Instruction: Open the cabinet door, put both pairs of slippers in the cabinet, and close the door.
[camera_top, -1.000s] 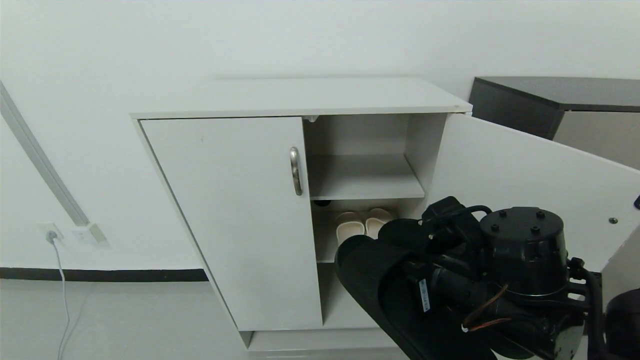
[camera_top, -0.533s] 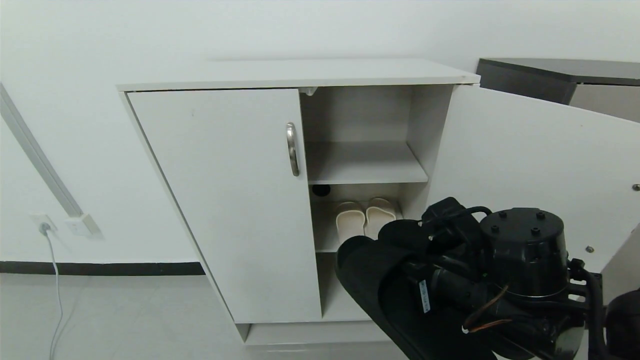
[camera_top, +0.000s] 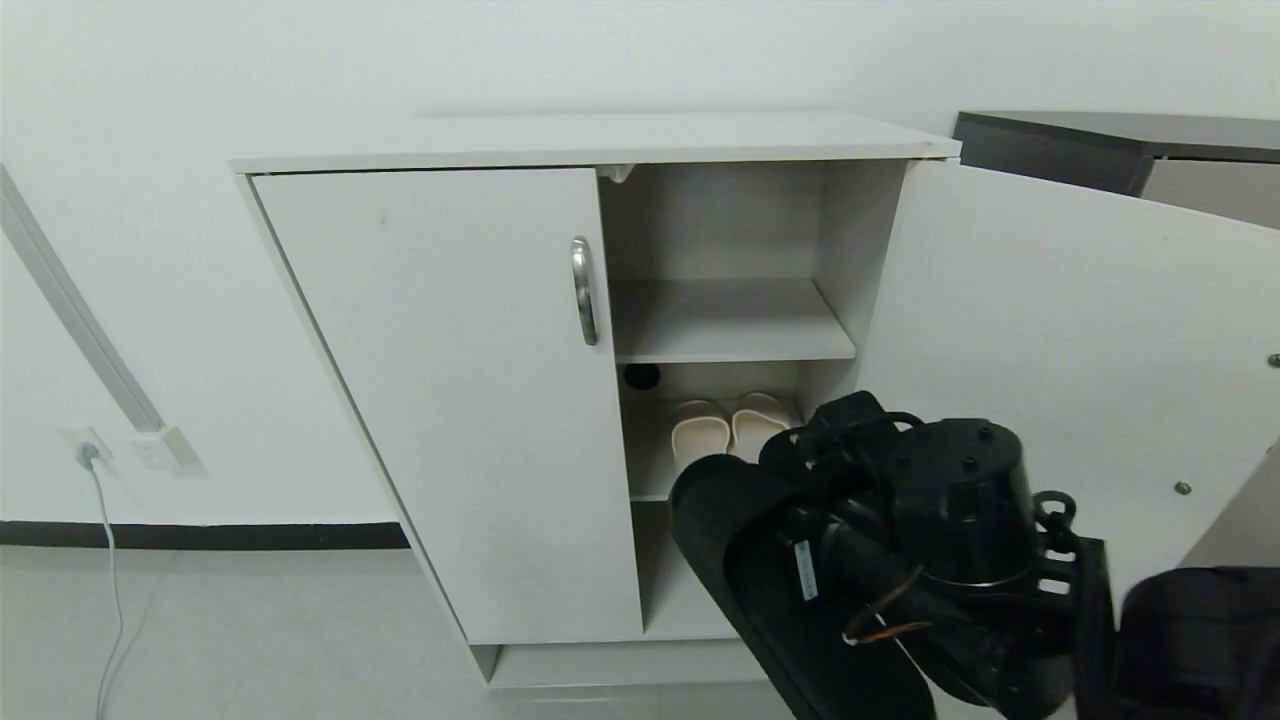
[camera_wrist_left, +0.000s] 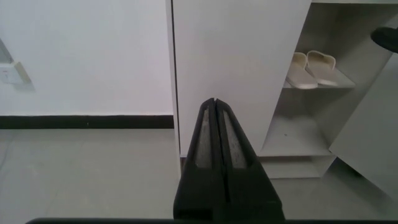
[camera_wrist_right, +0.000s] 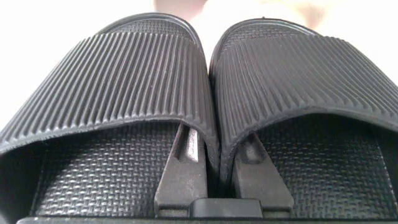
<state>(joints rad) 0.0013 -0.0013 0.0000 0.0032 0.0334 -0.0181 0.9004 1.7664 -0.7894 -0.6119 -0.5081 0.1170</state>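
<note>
1. Black ribbed rubber slippers (camera_top: 760, 560), a pair pressed side by side, are sitting nearer the open right half of the white laminate cabinet (camera_top: 600, 135) than half a second ago. The right arm is carrying them forward and toward the robot's left.
2. Across the past second the whole head view is sliding as well, so the camera is shifting. The cabinet itself is not moving.
3. By my reading, the task is passing its midpoint. The right-hand door (camera_top: 1050, 330) is standing wide open and the cream foam slippers (camera_top: 728, 430) are lying on the middle shelf. The black pair is still outside, in front of the opening and above that shelf's level.
4. The right gripper (camera_wrist_right: 217, 180) is clamping the black pair, one finger inside each slipper, pinching the two inner walls together.
5. The right arm is reaching low in front of the open door, with the slippers' toes pointing toward the opening.
6. The left gripper (camera_wrist_left: 214, 106) is holding its fingers pressed together on nothing, low before the closed left door (camera_top: 450, 400).
</note>
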